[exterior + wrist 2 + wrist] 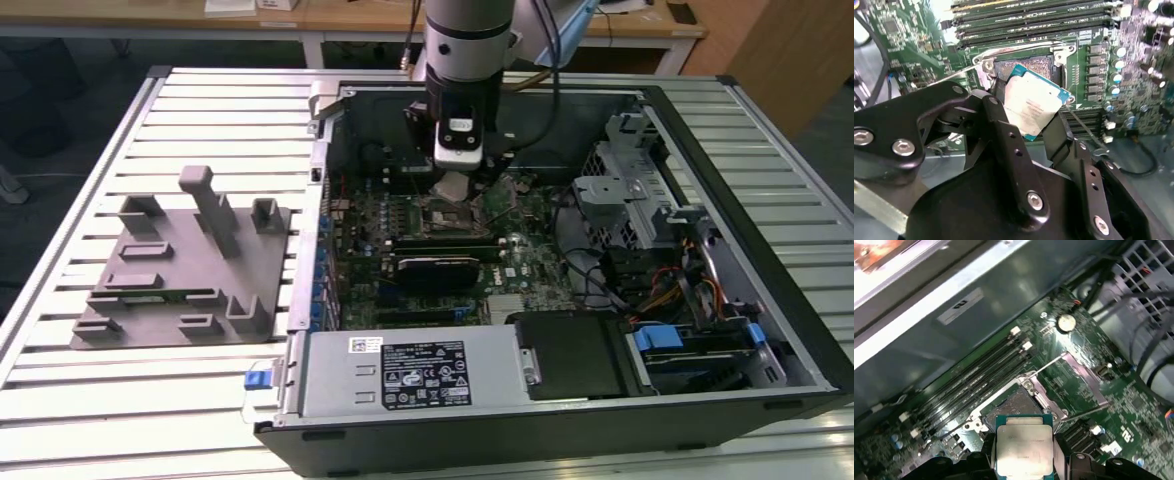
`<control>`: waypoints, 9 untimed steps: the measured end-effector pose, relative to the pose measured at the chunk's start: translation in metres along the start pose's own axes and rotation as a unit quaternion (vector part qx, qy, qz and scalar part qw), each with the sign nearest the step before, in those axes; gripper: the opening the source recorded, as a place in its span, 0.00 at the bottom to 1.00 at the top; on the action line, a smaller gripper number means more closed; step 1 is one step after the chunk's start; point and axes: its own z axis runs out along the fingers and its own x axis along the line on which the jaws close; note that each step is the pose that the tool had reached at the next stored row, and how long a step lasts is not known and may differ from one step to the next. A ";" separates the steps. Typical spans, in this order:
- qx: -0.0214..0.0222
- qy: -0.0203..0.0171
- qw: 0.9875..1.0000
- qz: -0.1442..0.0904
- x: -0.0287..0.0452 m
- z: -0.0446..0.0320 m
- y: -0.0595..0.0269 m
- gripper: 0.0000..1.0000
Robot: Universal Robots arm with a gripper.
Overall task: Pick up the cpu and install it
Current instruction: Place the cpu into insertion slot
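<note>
My gripper (458,188) is shut on the cpu (453,186), a small square chip with a silver top. It hangs inside the open computer case (747,330), just above the motherboard. In both wrist views the black fingers (1004,131) clamp two opposite edges of the cpu (1032,105). The chip is tilted and held a little above the dark square socket (1026,67). In the first wrist view the cpu (1023,447) sits between the fingers (1060,452), and the open socket (1006,407) lies right beside it.
The socket's metal bracket (1085,377) is swung open with its lever raised. Memory slots (971,382) run alongside the socket. A grey moulded fixture (180,270) lies on the slatted table at the exterior view's left. The power supply (400,370), drive cage (641,190) and cables (667,290) crowd the case.
</note>
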 end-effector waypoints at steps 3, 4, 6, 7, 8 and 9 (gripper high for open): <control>0.000 -0.002 1.000 0.028 0.0000 0.0002 0.0000 0.54; 0.001 -0.003 0.999 0.037 0.0000 0.0002 0.0000 0.54; 0.001 -0.004 0.999 0.055 0.0000 0.0004 0.0000 0.54; 0.001 -0.005 0.998 0.064 0.0000 0.0005 0.0000 0.54; 0.001 -0.006 0.997 0.073 0.0000 0.0005 0.0000 0.54; 0.001 -0.006 0.997 0.082 0.0000 0.0006 0.0000 0.54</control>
